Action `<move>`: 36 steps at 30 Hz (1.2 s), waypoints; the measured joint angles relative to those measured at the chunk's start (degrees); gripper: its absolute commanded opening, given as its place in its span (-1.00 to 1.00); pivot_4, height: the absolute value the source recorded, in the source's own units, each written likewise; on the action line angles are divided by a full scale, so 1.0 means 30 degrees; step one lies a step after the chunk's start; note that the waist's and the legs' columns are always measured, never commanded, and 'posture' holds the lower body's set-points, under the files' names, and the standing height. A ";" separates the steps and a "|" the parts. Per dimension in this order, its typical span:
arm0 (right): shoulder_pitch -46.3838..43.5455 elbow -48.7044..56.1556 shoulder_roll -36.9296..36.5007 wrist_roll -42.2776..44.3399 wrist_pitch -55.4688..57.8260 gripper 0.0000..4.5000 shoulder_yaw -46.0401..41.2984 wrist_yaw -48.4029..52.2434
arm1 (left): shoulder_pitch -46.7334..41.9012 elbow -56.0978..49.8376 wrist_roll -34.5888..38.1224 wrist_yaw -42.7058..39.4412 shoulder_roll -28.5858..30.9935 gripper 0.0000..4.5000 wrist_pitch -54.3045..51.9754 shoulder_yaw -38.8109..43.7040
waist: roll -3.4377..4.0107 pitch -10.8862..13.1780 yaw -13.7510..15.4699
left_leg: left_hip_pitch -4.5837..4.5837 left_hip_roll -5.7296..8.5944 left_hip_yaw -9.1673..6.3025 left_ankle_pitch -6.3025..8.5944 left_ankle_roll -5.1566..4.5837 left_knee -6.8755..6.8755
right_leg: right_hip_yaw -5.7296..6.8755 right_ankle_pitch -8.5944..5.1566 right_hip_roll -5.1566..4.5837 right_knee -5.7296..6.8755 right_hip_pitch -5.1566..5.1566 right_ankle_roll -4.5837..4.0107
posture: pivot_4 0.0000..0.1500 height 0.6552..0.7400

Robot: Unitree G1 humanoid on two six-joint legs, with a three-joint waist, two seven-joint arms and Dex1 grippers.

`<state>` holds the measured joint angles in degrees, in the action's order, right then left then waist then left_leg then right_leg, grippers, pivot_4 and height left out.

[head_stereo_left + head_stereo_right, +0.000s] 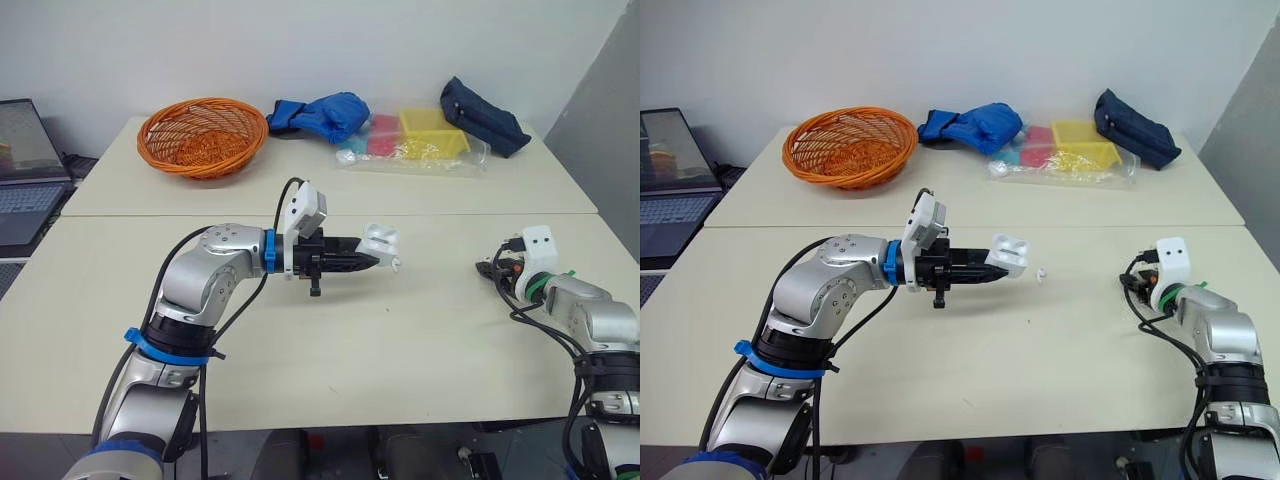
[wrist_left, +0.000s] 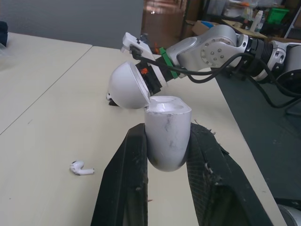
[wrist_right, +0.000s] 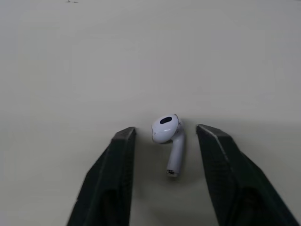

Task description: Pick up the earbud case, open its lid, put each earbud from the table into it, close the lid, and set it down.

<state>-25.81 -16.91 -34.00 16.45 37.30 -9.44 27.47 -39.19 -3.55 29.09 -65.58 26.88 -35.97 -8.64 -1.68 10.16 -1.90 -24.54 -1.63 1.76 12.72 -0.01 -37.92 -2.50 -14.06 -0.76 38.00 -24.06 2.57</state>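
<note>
Left claw clenched on the earbud case, gripping the lower body from 2 sides. Its lid stood hinged open. Case was held above the counter, near its middle.

1 earbud lay on the counter just beside the case, at about 4 o'clock from it in the head views.

Right claw released, low over the counter at 3 o'clock, well apart from the case. Its 2 fingers straddled the second earbud without touching it.

Handling, by judgement:
- **Bud:** light, hard, glossy, with a rounded head, so likely to squirt out of a pinch. Best taken across the head and upper stem, closing slowly.
- **Case:** smooth and stiff. The hinged lid looked the weak part, so the hold belonged on the body.

Orange basket sat at 11 o'clock, far side.
</note>
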 measured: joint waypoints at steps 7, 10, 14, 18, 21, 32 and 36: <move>-0.0071 -0.0705 0.0247 -0.0534 -0.1243 -0.81 0.0048 0.0359 | -0.0030 0.0089 0.0000 -0.0095 0.0164 -0.67 0.0011 0.0000 | -0.0001 -0.0001 -0.0006 | 0.0034 -0.0008 0.0013 -0.0001 0.0001 -0.0007 | -0.0018 0.0012 0.0018 0.0010 0.0019 -0.0012 | 1.00 1.00; 0.0017 -0.0703 0.0158 -0.0642 -0.1439 -0.81 0.0101 0.0576 | -0.0025 0.0082 0.0006 -0.0095 0.0237 -0.67 0.0010 0.0000 | -0.0001 -0.0001 -0.0001 | 0.0034 -0.0011 0.0015 -0.0001 0.0001 -0.0010 | -0.0022 0.0013 0.0017 0.0009 0.0020 -0.0010 | 1.00 1.00; 0.1323 0.1749 -0.1239 -0.0568 -0.0438 -0.81 0.0854 0.2137 | 0.0138 0.0017 0.0030 -0.0099 0.0617 -0.67 -0.0021 0.0022 | 0.0004 0.0001 0.0053 | 0.0017 -0.0015 0.0000 0.0000 0.0001 0.0020 | -0.0013 0.0002 0.0014 0.0002 0.0000 -0.0016 | 1.00 1.00; 0.2831 0.5517 -0.4111 -0.0415 0.0143 -0.81 0.2940 0.5806 | 0.0376 0.0059 0.0023 -0.0059 0.0902 -0.67 -0.0016 0.0114 | 0.0036 0.0019 0.0065 | -0.0007 -0.0012 -0.0004 0.0001 0.0001 0.0019 | -0.0004 -0.0005 0.0005 -0.0011 -0.0011 -0.0005 | 1.00 1.00; 0.3224 0.9030 -0.7299 0.0580 0.0826 -0.81 0.4149 0.9568 | 0.0889 -0.0038 0.0008 -0.0088 0.1068 -0.67 0.0138 0.0128 | 0.0048 0.0027 0.0014 | -0.0001 -0.0019 0.0002 0.0001 0.0000 0.0007 | -0.0012 -0.0004 0.0000 -0.0010 -0.0009 -0.0001 | 1.00 1.00; 0.5344 0.8667 -1.2473 -0.1912 -0.5311 -0.81 0.5977 1.5171 | 0.1853 -0.1048 0.0036 0.0241 0.1419 -0.67 0.0036 0.0175 | 0.0024 0.0026 0.0101 | -0.0005 0.0003 0.0028 0.0001 0.0002 -0.0013 | -0.0013 -0.0020 -0.0099 -0.0022 0.0002 0.0020 | 1.00 1.00; 0.6766 0.7365 -1.3585 -0.2120 -0.7066 -0.81 0.5010 1.6020 | 0.2385 -0.1566 0.0069 0.0417 0.1628 -0.67 -0.0197 0.0371 | 0.0025 0.0026 0.0125 | 0.0000 -0.0010 0.0008 0.0001 0.0001 -0.0006 | 0.0006 -0.0021 -0.0088 -0.0008 0.0002 0.0018 | 1.00 1.00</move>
<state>-5.51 5.18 -74.75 10.09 16.10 5.59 75.53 -32.04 -8.25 29.30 -64.33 31.77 -36.56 -7.53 -1.60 10.23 -1.52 -24.54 -1.66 1.79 12.73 -0.01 -37.94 -2.48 -14.13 -1.02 37.98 -24.06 2.62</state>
